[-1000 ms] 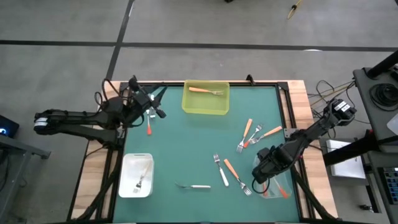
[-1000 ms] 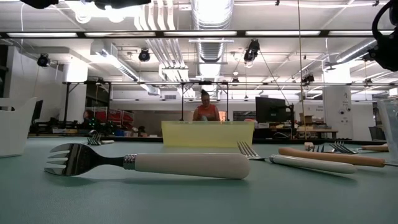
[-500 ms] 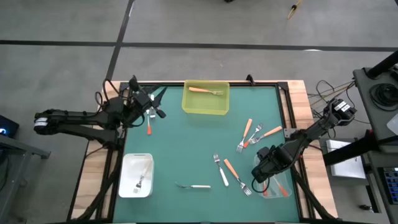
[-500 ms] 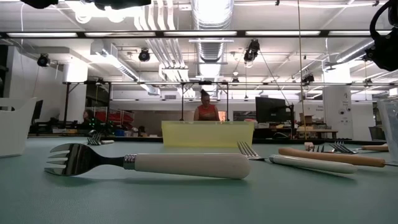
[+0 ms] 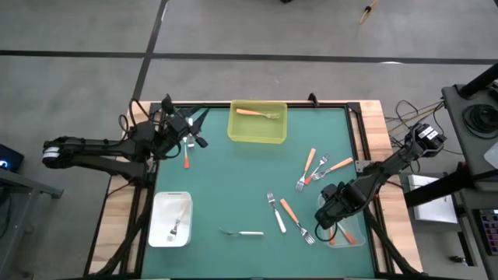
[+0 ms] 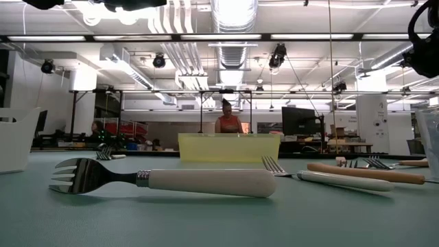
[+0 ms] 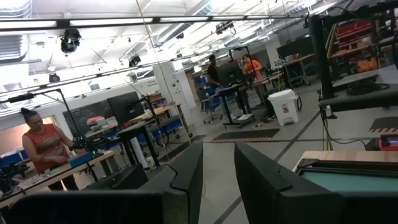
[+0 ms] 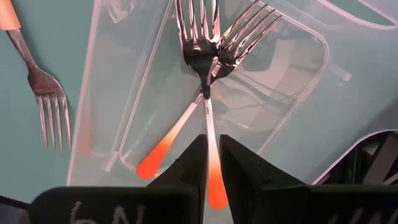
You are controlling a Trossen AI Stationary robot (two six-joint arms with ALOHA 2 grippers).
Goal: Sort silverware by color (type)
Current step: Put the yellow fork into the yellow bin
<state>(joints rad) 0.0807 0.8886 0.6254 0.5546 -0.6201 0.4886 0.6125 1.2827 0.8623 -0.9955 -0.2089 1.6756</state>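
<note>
Red-orange handles mark the step in hand: the right claw (image 8: 210,152) hangs over the clear bin (image 8: 298,112) at the tabletop's (image 5: 233,179) right front corner, clenched on a red-orange fork (image 8: 208,93) crossing a second one (image 8: 186,124) already in the bin. I judge the next move calls for letting go, then lifting clear. The left claw (image 5: 189,131) waits at the far left edge, fingers (image 7: 186,174) slightly parted, grasping nothing; one red-orange fork (image 5: 187,158) lies near it. Count: one light orange fork in the yellow bin (image 5: 257,122), one white in the white bin (image 5: 171,219), six loose forks mid-table (image 5: 307,167).
</note>
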